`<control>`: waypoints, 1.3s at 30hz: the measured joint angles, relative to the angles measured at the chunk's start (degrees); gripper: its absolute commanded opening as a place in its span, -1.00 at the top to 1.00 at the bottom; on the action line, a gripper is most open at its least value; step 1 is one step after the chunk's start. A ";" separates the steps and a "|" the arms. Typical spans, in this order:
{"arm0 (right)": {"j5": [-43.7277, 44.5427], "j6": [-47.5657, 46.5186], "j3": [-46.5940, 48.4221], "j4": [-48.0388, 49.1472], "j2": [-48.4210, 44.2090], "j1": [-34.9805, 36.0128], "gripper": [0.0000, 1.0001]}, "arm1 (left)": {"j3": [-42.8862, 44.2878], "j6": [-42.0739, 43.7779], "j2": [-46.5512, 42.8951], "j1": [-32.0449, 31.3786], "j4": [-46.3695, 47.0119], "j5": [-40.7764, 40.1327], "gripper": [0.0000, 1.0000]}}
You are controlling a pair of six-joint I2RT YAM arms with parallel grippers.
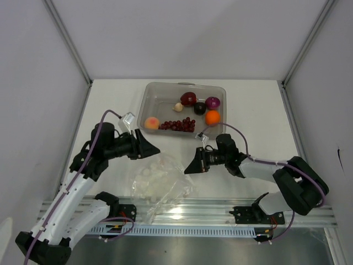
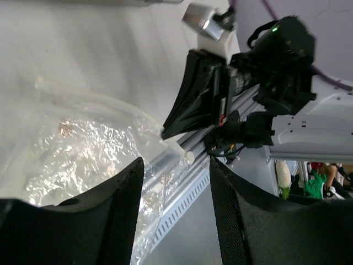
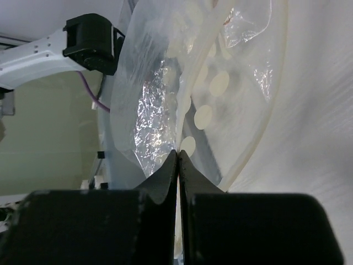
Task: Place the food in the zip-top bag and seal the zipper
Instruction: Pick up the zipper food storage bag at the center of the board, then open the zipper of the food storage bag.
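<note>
Because the zip-top bag [image 1: 160, 185] is limp, light, slippery film, I favour its stiffer zipper [image 3: 193, 72] edge. Right gripper [image 3: 178, 153] is clenched on the bag there; left gripper [image 2: 176, 165] gapes, holding nothing.

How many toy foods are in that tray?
7, in the tray: peach and grapes along the near wall, bulb, red fruit and black fruit mid-back, purple ball and orange at right. None seems hidden.

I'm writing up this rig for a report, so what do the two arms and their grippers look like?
Both arms have white links with black joints: left arm, right arm. A purple cable runs along each. The left gripper and right gripper are black, with wedge-shaped fingers tapering to the tips, finely textured on the faces.
</note>
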 measured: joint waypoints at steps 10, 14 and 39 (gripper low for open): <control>17.88 -12.00 20.22 -23.41 -11.43 11.98 1.00 | 5.90 -1.22 5.09 -7.06 -10.19 -11.06 -0.20; 22.01 -15.34 23.52 -28.33 -12.35 14.45 1.00 | 8.59 -2.21 6.97 -8.72 -11.87 -13.20 -0.22; 38.27 -20.52 28.83 -38.23 -7.15 27.17 1.00 | 12.35 -4.17 13.40 -16.96 -16.52 -22.69 -0.32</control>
